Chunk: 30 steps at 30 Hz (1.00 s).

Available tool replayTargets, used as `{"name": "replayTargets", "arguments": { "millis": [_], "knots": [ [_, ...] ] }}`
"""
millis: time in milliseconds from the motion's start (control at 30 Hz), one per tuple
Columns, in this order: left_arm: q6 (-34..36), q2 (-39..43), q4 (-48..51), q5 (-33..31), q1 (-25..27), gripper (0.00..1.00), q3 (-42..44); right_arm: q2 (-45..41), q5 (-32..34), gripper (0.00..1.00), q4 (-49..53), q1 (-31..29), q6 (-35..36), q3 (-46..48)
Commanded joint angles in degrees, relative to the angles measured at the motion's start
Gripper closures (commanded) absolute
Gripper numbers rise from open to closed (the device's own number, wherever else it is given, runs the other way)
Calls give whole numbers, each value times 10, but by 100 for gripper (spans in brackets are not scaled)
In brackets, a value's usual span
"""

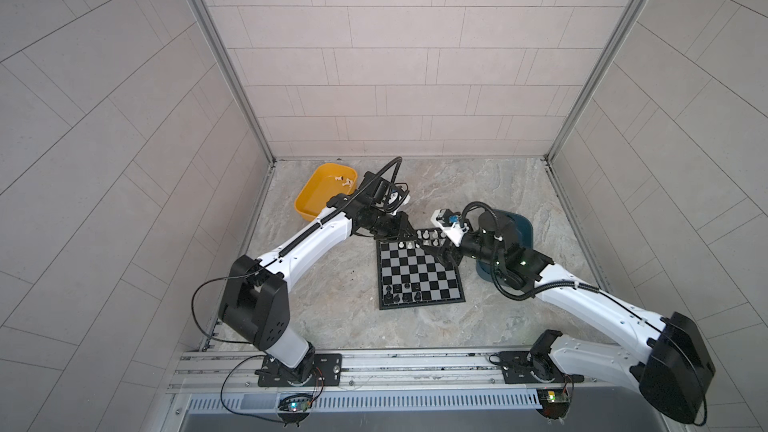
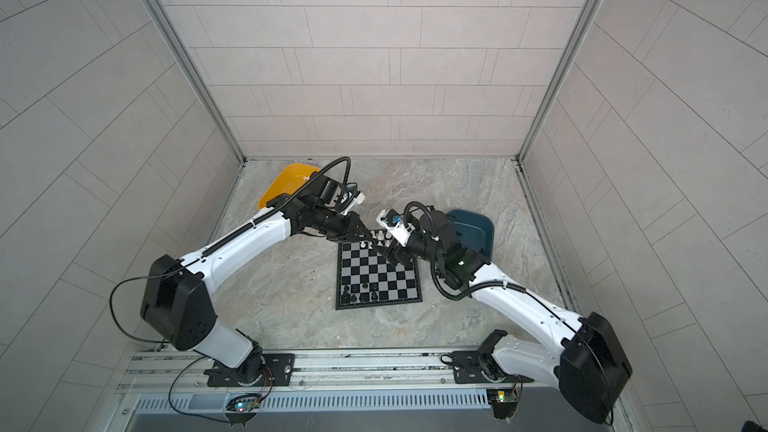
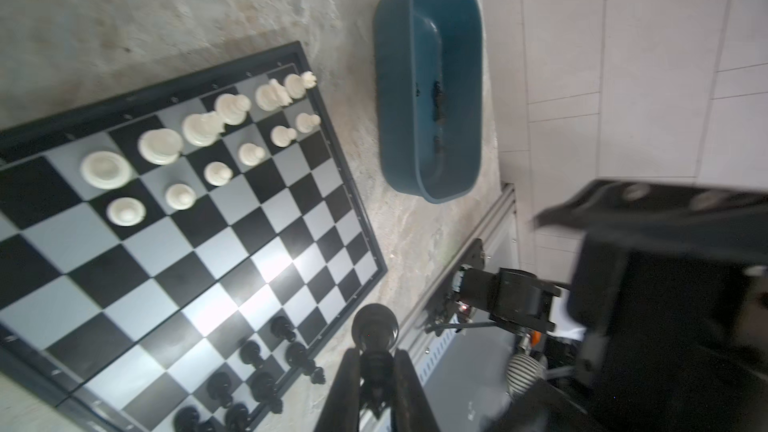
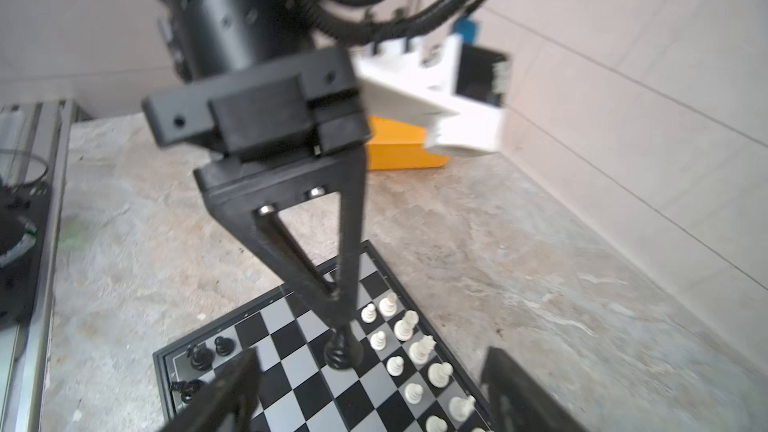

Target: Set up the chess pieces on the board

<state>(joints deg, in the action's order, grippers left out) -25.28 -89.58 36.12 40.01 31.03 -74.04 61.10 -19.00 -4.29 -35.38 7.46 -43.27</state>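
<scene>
Yellow tray (image 1: 316,195) and teal tray (image 2: 478,226) — well apart on marbled tabletop (image 1: 478,184)

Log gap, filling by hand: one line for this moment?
left gripper: shut on black piece over board | right gripper: open, empty | white pieces, black pieces on board: both sets incomplete

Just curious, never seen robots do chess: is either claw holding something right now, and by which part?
The left gripper pinches a black chess piece by its top end, above the board. The right gripper is open, empty.
</scene>
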Motion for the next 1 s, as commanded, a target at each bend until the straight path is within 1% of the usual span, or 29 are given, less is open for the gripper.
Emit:
{"name": "replayTargets", "arguments": {
  "millis": [0,33,67,100,133,167,200,267,300,400,500,567,767,967],
  "knots": [
    [51,31,58,-106,30,98,-14,-53,130,1,83,19,-103,-23],
    [60,33,65,-123,40,98,-13,-63,177,1,113,27,-133,-32],
    [68,33,73,-144,57,98,-12,-74,227,1,159,40,-182,-47],
    [76,31,78,-166,74,98,-12,-81,250,1,209,62,-217,-66],
    [83,28,85,-185,90,98,-11,-84,252,1,245,85,-238,-79],
    [88,22,89,-204,109,98,-13,-86,246,1,279,117,-275,-89],
    [91,15,93,-220,127,98,-14,-86,214,1,295,153,-307,-89],
    [90,3,93,-251,161,98,-16,-94,148,1,282,205,-346,-65],
    [90,-3,93,-267,178,98,-18,-103,150,1,273,216,-361,-49],
    [91,-25,92,-316,230,98,-28,-133,179,1,270,226,-378,-19],
    [80,-54,74,-333,266,98,-34,-154,189,1,272,228,-385,5],
    [67,-72,57,-346,284,99,-33,-163,181,1,265,229,-384,19],
    [57,-102,41,-378,311,99,-11,-170,154,1,261,232,-371,34],
    [45,-116,22,-378,312,99,9,-165,140,0,256,236,-365,40]
  ]
}}
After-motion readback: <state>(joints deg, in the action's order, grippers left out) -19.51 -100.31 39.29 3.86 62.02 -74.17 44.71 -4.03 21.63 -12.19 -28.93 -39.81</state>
